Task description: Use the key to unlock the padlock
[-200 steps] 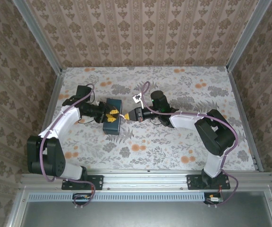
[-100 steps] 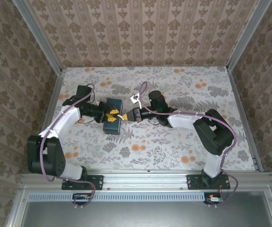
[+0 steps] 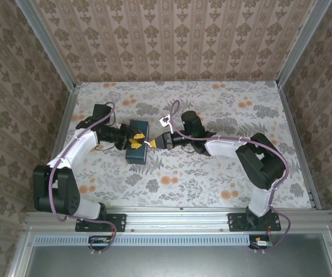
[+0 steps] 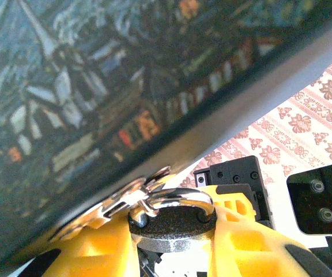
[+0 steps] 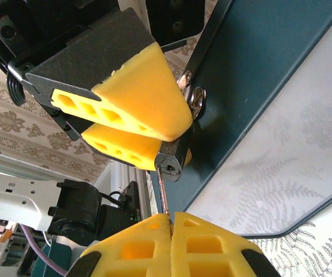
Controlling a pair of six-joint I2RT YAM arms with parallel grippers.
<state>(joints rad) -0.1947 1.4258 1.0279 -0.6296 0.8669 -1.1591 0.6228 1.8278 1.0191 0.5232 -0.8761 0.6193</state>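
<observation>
Damask-patterned walls [image 3: 172,40], floral table cover [image 3: 183,173], aluminium frame rails [image 3: 177,216], even light

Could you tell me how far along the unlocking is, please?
Done: the left gripper clamps the padlock, the right gripper pinches the key, its tip at the lock's base. In hand: seating and turning it. Left: the shackle looks closed through the hasp on the box.

On my screen, the dark round metal padlock [image 4: 169,224] has a grainy, matt cast body, while its shackle is bright and polished. The silver metal hasp [image 4: 120,202] gleams the same way. The thin grey metal key [image 5: 161,193] looks dull. The dark teal box [image 5: 258,75] has a smooth, satin side. The pads [image 5: 131,98] on my left end effector [image 4: 174,236] and right end effector [image 5: 170,222] are matt yellow, foam-like, with hollow cells. The table [image 3: 212,173] has a flat, matt floral print.
</observation>
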